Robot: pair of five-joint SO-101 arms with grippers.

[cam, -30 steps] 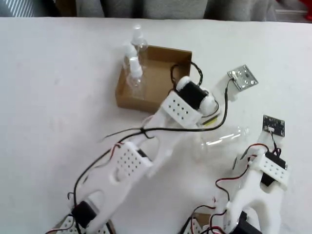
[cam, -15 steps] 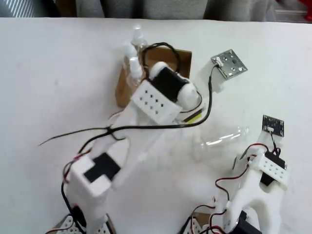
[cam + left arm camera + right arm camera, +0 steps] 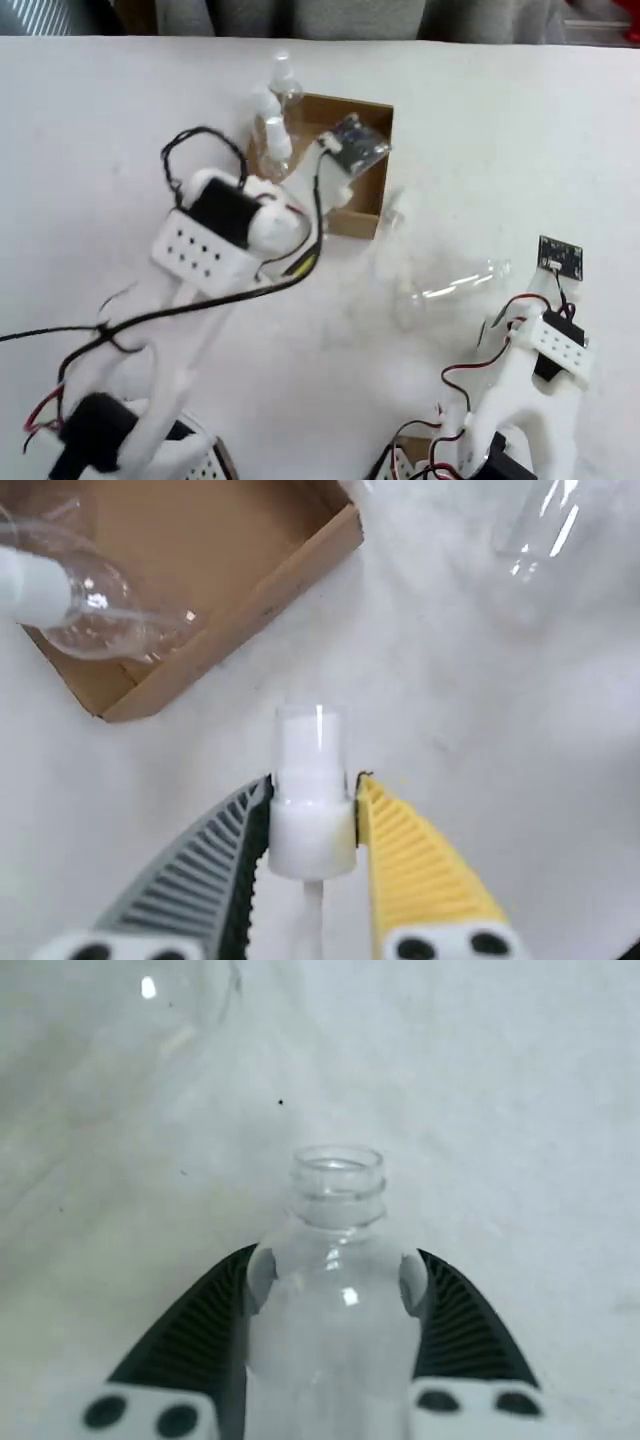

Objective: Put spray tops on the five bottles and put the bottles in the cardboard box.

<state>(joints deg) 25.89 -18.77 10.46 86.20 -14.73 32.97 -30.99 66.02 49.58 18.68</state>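
Left gripper [image 3: 313,780]: clenched on spray top [image 3: 311,810], nozzle end forward, dip tube trailing back between the jaws, held over the table [image 3: 500,730] just beside the cardboard box [image 3: 250,610]. Grip apparently at the collar, leaving the tube free to feed into a neck. Right gripper [image 3: 335,1270]: closed round the shoulder of open bottle [image 3: 337,1200], neck bare and pointing away, seemingly presented to receive that top. Capped bottles [image 3: 275,110]: standing grouped at the box's far corner, evidently finished stock. Spare bottle [image 3: 455,280]: clear, uncapped as far as can be told, lying on its side on the table between box and right arm, probably awaiting its turn.
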